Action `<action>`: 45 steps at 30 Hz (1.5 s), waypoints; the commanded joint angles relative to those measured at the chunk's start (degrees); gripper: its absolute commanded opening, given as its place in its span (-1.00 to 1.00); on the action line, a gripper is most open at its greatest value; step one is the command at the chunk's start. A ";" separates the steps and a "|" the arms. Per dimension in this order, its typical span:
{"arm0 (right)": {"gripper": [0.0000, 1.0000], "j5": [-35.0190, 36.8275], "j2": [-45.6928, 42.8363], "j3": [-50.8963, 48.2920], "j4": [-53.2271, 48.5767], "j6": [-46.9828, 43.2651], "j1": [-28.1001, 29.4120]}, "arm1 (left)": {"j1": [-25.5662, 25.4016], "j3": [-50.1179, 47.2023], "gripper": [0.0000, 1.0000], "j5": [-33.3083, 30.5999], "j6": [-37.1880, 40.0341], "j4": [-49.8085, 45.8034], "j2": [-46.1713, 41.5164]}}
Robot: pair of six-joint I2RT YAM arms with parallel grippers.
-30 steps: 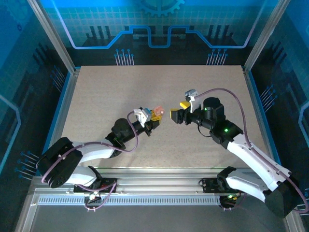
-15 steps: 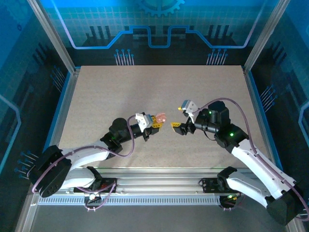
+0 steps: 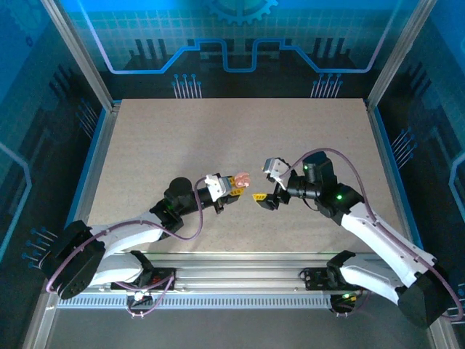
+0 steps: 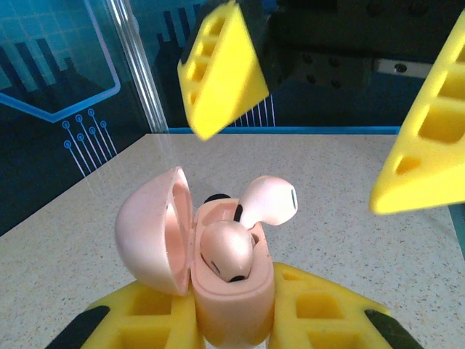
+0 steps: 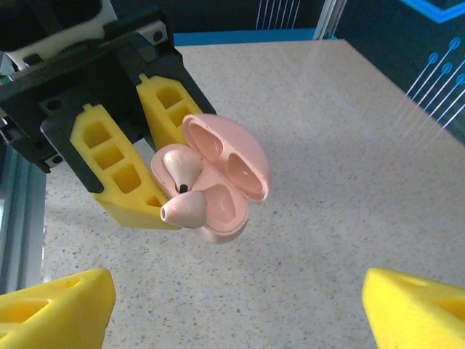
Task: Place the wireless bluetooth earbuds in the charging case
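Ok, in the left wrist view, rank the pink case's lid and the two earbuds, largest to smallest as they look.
1. The case lid.
2. Tied: the lower earbud and the upper earbud look about alike, so I won't rank them.

Open tabletop (image 3: 218, 131) around, right tool (image 3: 263, 199) just beside held case (image 3: 240, 177)

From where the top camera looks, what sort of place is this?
Probably a robot work cell, not a home: aluminium frame posts, blue circuit-print wall panels, and the left arm and right arm bolted at a speckled table.
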 commanded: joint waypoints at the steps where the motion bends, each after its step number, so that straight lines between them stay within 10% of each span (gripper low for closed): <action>1: 0.80 -1.24 1.85 1.47 2.49 3.03 0.84 | -0.01 0.54 -0.65 -0.58 1.58 0.63 -1.20; 45: 0.78 0.70 5.66 2.09 11.02 8.76 -1.39 | 0.04 1.09 -0.64 -0.81 1.13 0.31 -1.00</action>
